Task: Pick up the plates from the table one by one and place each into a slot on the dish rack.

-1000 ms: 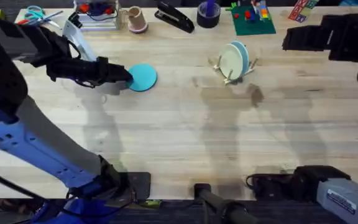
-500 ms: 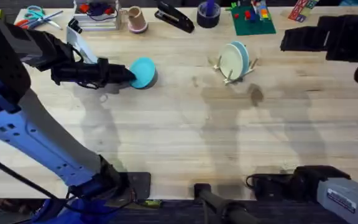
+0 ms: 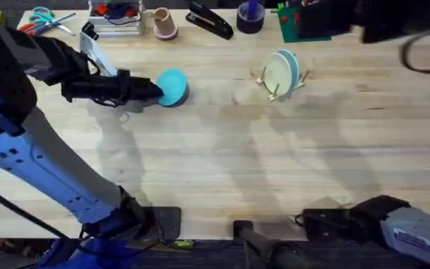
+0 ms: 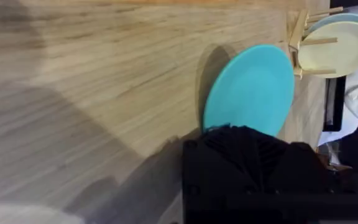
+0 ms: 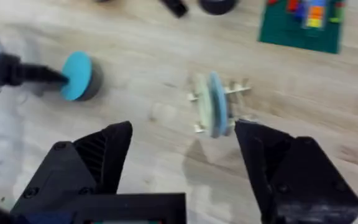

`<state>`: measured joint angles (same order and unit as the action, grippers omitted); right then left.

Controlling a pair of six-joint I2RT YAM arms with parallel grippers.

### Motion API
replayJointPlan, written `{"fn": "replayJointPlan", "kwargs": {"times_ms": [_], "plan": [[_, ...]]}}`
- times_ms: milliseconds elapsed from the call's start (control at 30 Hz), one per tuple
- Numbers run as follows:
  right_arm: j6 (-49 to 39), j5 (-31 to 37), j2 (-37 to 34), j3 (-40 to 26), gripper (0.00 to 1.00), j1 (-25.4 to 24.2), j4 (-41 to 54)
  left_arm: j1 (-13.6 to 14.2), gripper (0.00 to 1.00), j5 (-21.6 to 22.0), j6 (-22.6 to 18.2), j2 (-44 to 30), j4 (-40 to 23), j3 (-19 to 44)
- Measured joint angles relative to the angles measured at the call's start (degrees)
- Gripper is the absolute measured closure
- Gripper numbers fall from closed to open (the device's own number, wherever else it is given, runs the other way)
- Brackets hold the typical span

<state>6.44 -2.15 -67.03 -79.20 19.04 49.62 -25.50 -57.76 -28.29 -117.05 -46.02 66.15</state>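
The left pincer [image 3: 154,91] is clamped on one edge of the cyan plate [image 3: 172,87], tilted up off the tabletop [image 3: 215,164] far left, well apart from the dish rack [image 3: 281,75], while the right pincer [image 5: 182,155] hangs open; that thin edge hold could let the plate swing, slip or clip the dowels.

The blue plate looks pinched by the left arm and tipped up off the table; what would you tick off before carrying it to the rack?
1. Grip: the left end effector is shut on the blue plate at its edge: ok.
2. Plate lifted: it is tilted, with a shadow under it; whether it is fully off the table cannot tell.
3. Dish rack upright: ok.
4. Free slot: a cream plate and a second blue plate already stand in it; spare slot cannot tell.
5. Path between plate and rack bare: ok.
6. Right end effector, open, hangs beyond the rack, possibly in the way: not ok.
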Motion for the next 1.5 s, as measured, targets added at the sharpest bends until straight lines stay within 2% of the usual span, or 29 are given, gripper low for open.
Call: {"fn": "replayJointPlan", "kwargs": {"times_ms": [233, 633, 933, 1500], "plan": [[0.8, 0.0, -11.9, -3.9, 0.007, 7.6, -1.3, 0.0, 0.959, 0.0, 0.0, 0.0, 0.0, 0.0], [2.4, -0.1, -26.7, -4.3, 0.006, 15.4, -15.5, 0.0, 0.959, 0.0, 0.0, 0.0, 0.0, 0.0], [8.1, -6.0, -36.1, -4.3, 0.011, 17.5, -24.8, 0.0, 0.96, 0.0, 0.0, 0.0, 0.0, 0.0], [22.6, -13.1, -47.1, -4.3, 0.011, 19.2, -35.4, 0.0, 0.96, 0.0, 0.0, 0.0, 0.0, 0.0]]}}
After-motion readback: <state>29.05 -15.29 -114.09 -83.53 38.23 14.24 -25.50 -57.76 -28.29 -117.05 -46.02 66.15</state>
